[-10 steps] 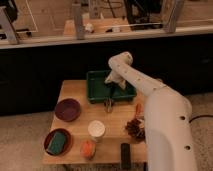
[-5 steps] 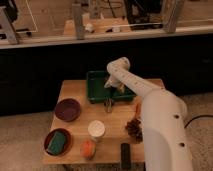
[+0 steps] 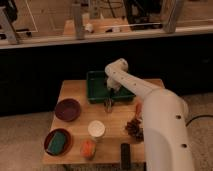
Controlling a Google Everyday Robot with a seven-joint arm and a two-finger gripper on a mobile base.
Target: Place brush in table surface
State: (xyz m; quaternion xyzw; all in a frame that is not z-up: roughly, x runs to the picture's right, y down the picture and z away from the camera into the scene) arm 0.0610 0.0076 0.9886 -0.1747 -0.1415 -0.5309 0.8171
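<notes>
Camera view, near to far: red bowl holding green sponge, near left; white cup; purple bowl; green tray, far centre. Gripper, still over the tray, now just inside its near rim; brush cannot be told apart from it; grip cannot be told.

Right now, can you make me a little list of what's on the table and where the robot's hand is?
gripper: pointing down at the front edge of the green tray
brush: cannot tell it apart from the gripper
table surface: light-brown wood, holds everything
purple bowl: left of the tray, nearer the front
white cup: middle of the table, upright
red bowl: front left corner, green sponge inside
black slab: front edge, lying flat
</notes>
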